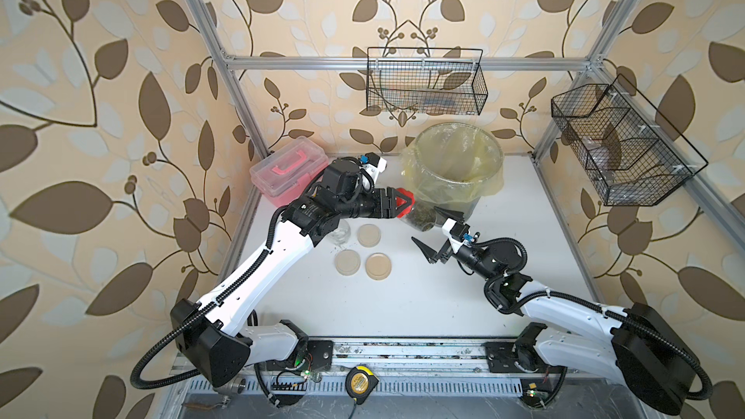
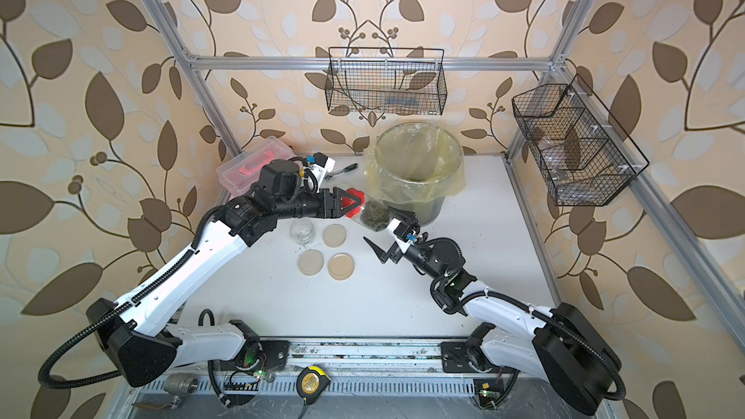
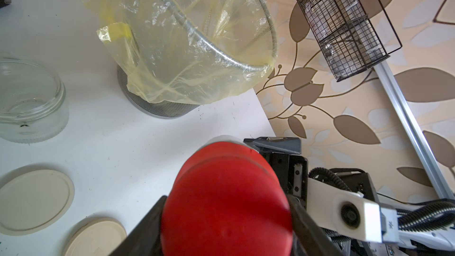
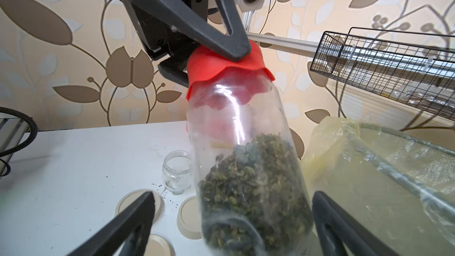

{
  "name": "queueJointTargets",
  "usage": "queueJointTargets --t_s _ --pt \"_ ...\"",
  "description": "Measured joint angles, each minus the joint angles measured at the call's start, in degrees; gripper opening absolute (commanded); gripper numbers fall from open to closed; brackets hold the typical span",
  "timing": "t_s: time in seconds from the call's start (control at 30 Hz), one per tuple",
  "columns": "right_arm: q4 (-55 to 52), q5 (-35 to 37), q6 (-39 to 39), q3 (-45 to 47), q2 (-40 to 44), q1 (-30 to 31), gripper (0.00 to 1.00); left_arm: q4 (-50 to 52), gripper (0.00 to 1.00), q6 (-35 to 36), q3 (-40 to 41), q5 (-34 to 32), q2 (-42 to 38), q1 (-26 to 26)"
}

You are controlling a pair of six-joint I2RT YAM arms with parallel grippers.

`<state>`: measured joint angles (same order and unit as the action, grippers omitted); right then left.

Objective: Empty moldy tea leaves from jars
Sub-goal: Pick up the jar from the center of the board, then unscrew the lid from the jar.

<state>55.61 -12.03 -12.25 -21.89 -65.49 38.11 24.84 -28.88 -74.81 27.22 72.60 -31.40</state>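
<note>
Red-lidded glass jar (image 1: 421,221), tipped in mid-air beside the bin (image 1: 490,183).
Dark greenish crumbly leaves (image 4: 251,183) fill its low end; left gripper (image 1: 399,203) clamps the lid (image 3: 226,205), right gripper (image 1: 428,226) gapes around the base, gripping nothing.

I read no legible text from any view. The tape measure (image 1: 360,385) carries a yellow face label with print too small to resolve. The left arm joint housing (image 1: 303,208) bears a white label, likewise unreadable.
</note>
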Motion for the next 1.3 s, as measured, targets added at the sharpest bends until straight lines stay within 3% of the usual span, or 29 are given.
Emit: queueJointTargets --t_s 0.3,0.53,0.63,0.83,0.9,1.1,1.3 --pt "4.35 -3.26 0.63 -3.15 -4.83 -1.53 0.96 -2.36 0.47 -2.38 0.00 3.85 0.87 0.31" --pt "5.84 -4.57 1.57 -3.96 -5.95 -2.43 0.86 -3.04 0.48 -3.39 0.00 4.48 0.98 0.31" --pt "6.23 -4.83 1.86 -4.00 -5.95 -2.69 0.73 -3.32 0.50 -4.61 0.00 4.70 1.03 0.33" --pt "5.27 -4.81 1.29 -4.02 -5.73 -2.67 0.70 -3.63 0.64 -6.58 -0.31 4.59 1.97 0.37" --pt "3.28 -4.15 0.26 -4.31 -5.16 -2.49 0.69 -3.54 0.65 -7.45 -0.44 4.42 2.51 0.39" --pt "-4.94 7.39 -11.45 -7.10 -3.63 1.53 0.63 2.29 0.67 -10.36 -6.47 4.28 6.71 1.29" --pt "-5.31 15.37 -20.44 -7.28 -3.87 5.20 0.57 4.09 0.91 -13.57 -7.80 4.35 8.52 1.31"
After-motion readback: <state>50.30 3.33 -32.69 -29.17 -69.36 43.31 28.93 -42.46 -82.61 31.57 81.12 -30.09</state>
